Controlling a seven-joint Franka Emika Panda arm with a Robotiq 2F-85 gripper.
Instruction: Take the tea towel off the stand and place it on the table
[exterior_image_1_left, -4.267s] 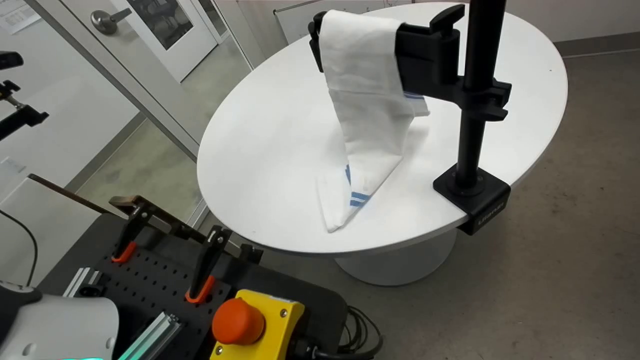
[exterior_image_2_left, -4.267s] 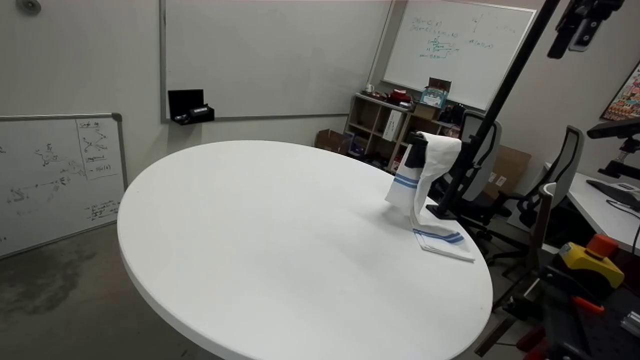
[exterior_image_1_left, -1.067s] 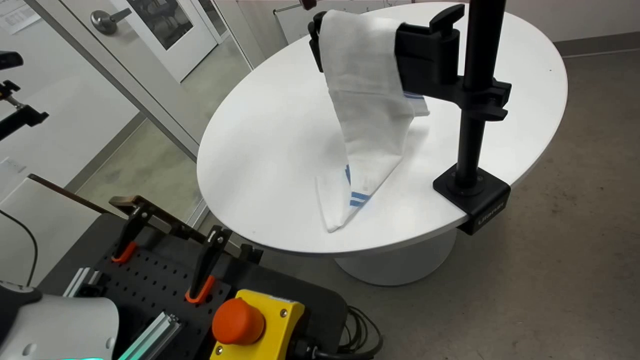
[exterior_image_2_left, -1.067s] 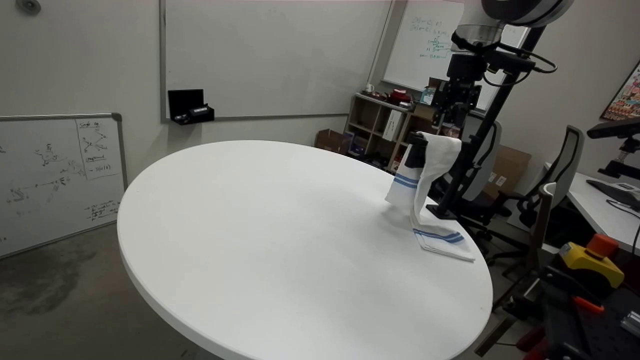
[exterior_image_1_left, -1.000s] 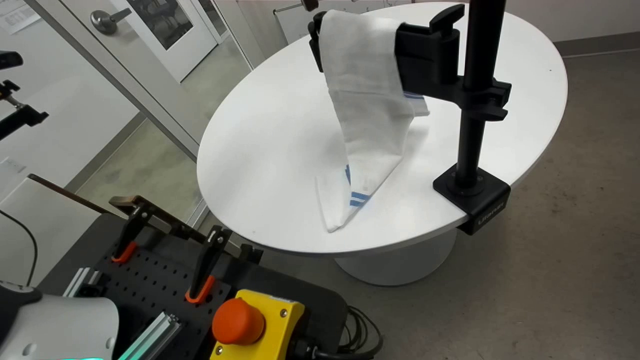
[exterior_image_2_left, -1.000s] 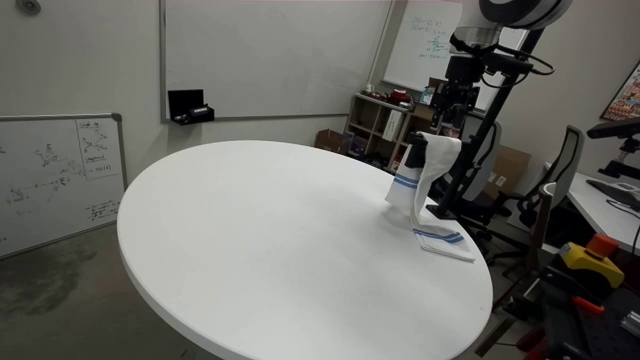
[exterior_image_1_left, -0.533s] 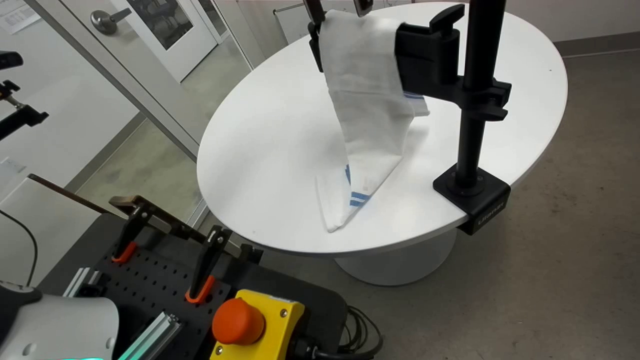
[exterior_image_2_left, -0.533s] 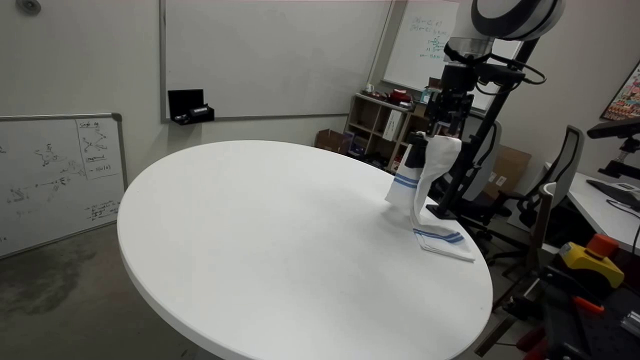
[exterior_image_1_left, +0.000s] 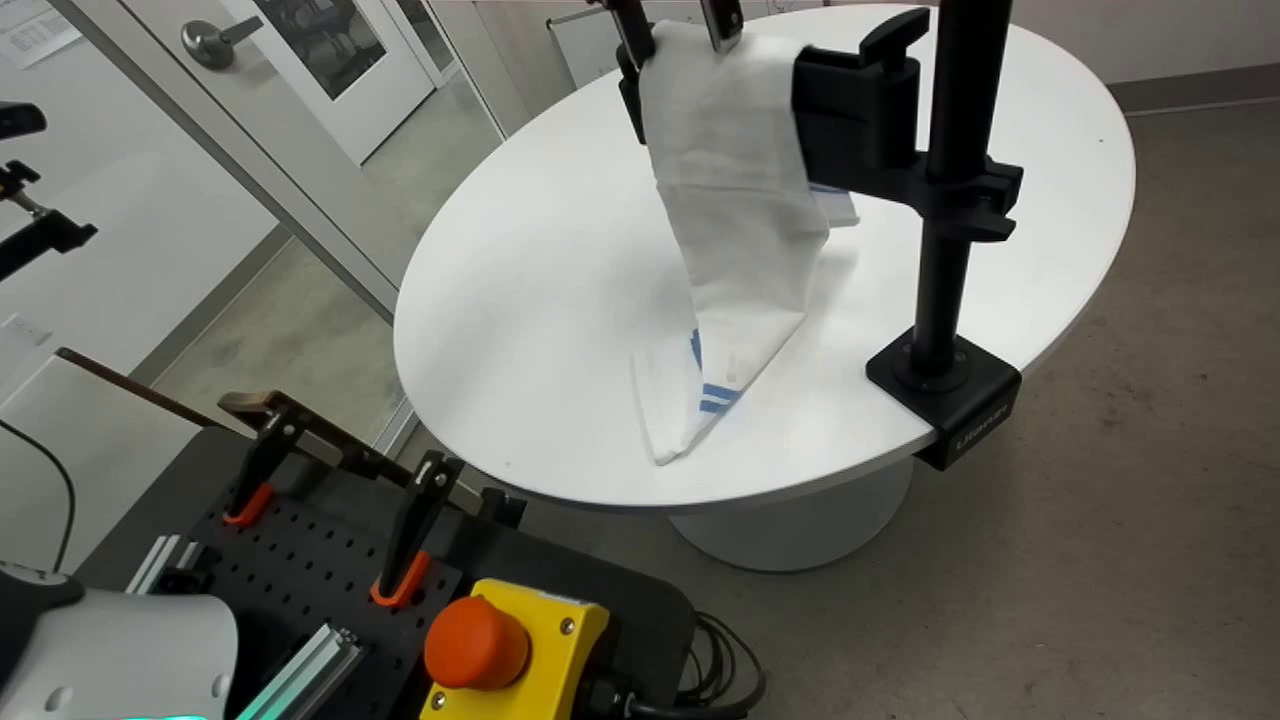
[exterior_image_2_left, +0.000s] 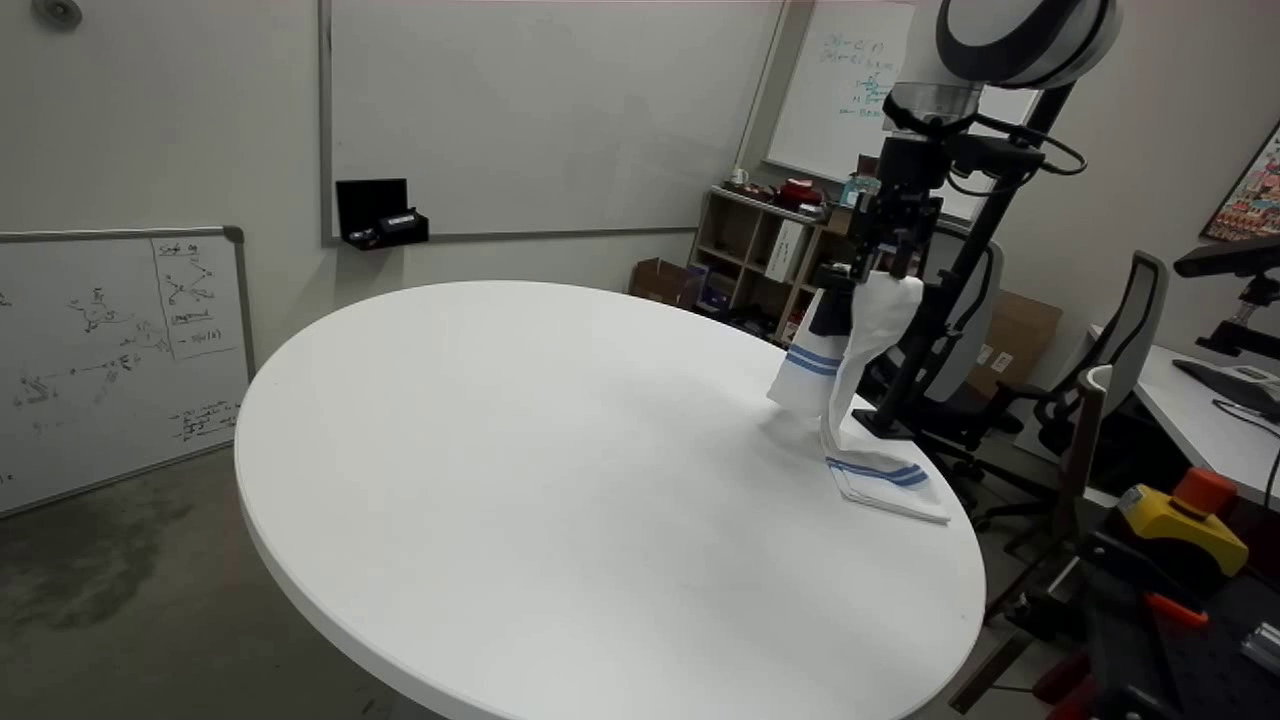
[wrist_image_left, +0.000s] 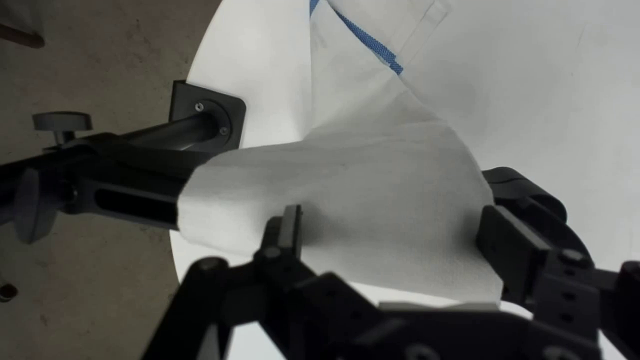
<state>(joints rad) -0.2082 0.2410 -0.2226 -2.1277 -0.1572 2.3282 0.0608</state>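
The white tea towel (exterior_image_1_left: 740, 230) hangs over the black arm of the stand (exterior_image_1_left: 945, 290). Its lower end, with blue stripes, rests on the round white table (exterior_image_1_left: 540, 280). The same towel (exterior_image_2_left: 880, 310), stand (exterior_image_2_left: 925, 335) and table (exterior_image_2_left: 560, 480) show in an exterior view. My gripper (exterior_image_1_left: 686, 48) is open, pointing down at the top of the towel, with its fingertips at the cloth. In the wrist view the spread fingers of the gripper (wrist_image_left: 392, 225) stand over the towel (wrist_image_left: 370, 185), one near the arm's free end. Nothing is gripped between them.
The stand's clamp base (exterior_image_1_left: 945, 390) sits on the table edge. A dark cart (exterior_image_1_left: 330, 540) with orange-tipped clamps and a yellow emergency-stop box (exterior_image_1_left: 545, 640) stands beside the table. Chairs (exterior_image_2_left: 1100, 340) and a shelf (exterior_image_2_left: 740, 250) are behind the stand.
My gripper has come from high at the side to above the towel, then lowered until its open fingers reach the cloth. The towel's hanging short end has shifted very slightly.
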